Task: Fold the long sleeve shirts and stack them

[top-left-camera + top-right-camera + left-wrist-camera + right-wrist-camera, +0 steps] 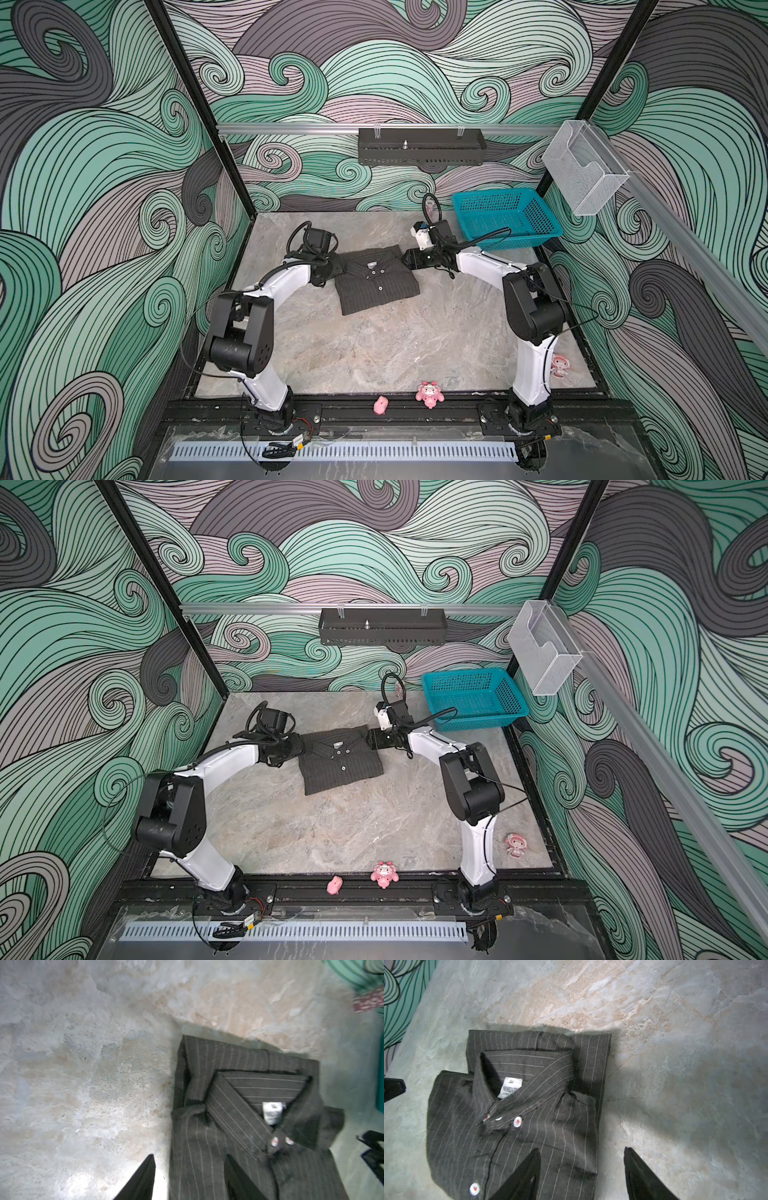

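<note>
While the folded pinstriped shirt [376, 280] lies collar-up on the marble table [374, 345] near the teal basket [540, 224], the left gripper [190, 1156] straddles its edge away from the basket, fingers apart. The right gripper [582, 1149] straddles the basket-side edge, fingers apart too.

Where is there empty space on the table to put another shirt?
The biggest bare patch of table lies between the folded shirt, the left arm, the right arm and the pink toys. A smaller strip runs behind the shirt. It is crowded beside the shirt and at the teal basket.
</note>
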Motion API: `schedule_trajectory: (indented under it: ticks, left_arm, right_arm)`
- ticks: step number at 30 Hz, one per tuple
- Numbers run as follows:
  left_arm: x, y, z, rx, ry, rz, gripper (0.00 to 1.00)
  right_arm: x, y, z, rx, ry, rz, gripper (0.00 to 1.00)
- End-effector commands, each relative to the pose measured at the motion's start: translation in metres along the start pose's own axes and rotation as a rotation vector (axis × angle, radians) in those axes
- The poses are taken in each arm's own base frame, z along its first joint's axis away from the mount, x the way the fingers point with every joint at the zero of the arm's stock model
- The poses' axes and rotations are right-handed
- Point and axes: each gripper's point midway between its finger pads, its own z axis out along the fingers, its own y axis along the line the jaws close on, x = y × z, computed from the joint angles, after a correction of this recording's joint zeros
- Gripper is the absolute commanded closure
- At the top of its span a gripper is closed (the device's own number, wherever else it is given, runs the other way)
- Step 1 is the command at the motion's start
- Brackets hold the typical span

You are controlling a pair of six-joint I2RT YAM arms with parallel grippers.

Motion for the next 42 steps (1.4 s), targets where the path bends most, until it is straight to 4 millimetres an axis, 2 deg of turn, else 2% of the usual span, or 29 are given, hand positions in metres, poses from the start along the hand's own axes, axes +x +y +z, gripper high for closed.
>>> schedule_trajectory:
  ticks: [1,3,6,8,11,14,17,20,22,24,25,26,28,30,32,36,38,40,42]
  left_arm:
    - [0.034,-0.032,-0.009,0.112,0.101,0.033,0.47]
    - [0.06,-0.049,0.003,0.145,0.179,0.058,0.51]
    - [0.095,-0.06,0.028,0.17,0.297,0.069,0.53]
    - [0.112,-0.057,0.043,0.157,0.357,0.067,0.53]
    - [0.137,-0.04,0.057,0.118,0.439,0.069,0.52]
    - [0.155,-0.022,0.056,0.075,0.485,0.093,0.51]
    - [0.164,-0.011,0.045,0.059,0.505,0.128,0.5]
    - [0.168,-0.008,0.031,0.069,0.513,0.166,0.48]
    - [0.164,-0.012,0.017,0.095,0.492,0.191,0.46]
    - [0.155,-0.017,0.004,0.117,0.454,0.209,0.43]
    - [0.149,-0.021,-0.003,0.124,0.433,0.217,0.42]
    - [0.144,-0.024,-0.01,0.133,0.419,0.22,0.41]
    - [0.135,-0.035,-0.023,0.159,0.389,0.224,0.4]
    - [0.131,-0.044,-0.032,0.151,0.363,0.235,0.39]
    - [0.136,-0.049,-0.034,0.111,0.356,0.261,0.37]
    - [0.158,-0.046,-0.016,-0.03,0.388,0.297,0.24]
    - [0.16,-0.042,-0.004,-0.079,0.366,0.307,0.18]
    - [0.163,-0.037,0.009,-0.123,0.373,0.308,0.07]
    - [0.165,-0.029,0.026,-0.182,0.379,0.33,0.07]
  right_arm:
    - [0.03,0.011,0.0,-0.041,0.093,0.054,0.37]
    - [0.042,0.012,0.007,-0.051,0.128,0.078,0.42]
    - [0.058,0.014,0.017,-0.06,0.199,0.113,0.46]
    - [0.07,0.014,0.021,-0.055,0.237,0.124,0.49]
    - [0.089,0.016,0.021,-0.049,0.28,0.144,0.57]
    - [0.112,0.025,0.016,-0.058,0.325,0.139,0.66]
    - [0.141,0.041,0.008,-0.086,0.373,0.133,0.76]
    - [0.164,0.059,-0.003,-0.123,0.401,0.117,0.8]
    - [0.163,0.064,-0.015,-0.128,0.371,0.104,0.73]
    - [0.151,0.064,-0.028,-0.109,0.327,0.076,0.65]
    - [0.144,0.063,-0.035,-0.087,0.308,0.059,0.52]
    - [0.137,0.061,-0.042,-0.065,0.291,0.047,0.43]
    - [0.124,0.057,-0.055,-0.027,0.262,0.043,0.32]
    - [0.11,0.051,-0.067,0.0,0.215,0.054,0.31]
    - [0.1,0.045,-0.079,0.024,0.171,0.067,0.31]
    - [0.093,0.04,-0.096,0.046,0.114,0.073,0.31]
    - [0.094,0.039,-0.102,0.05,0.1,0.069,0.31]
    - [0.097,0.039,-0.105,0.051,0.096,0.064,0.31]
    - [0.102,0.036,-0.107,0.057,0.099,0.061,0.31]
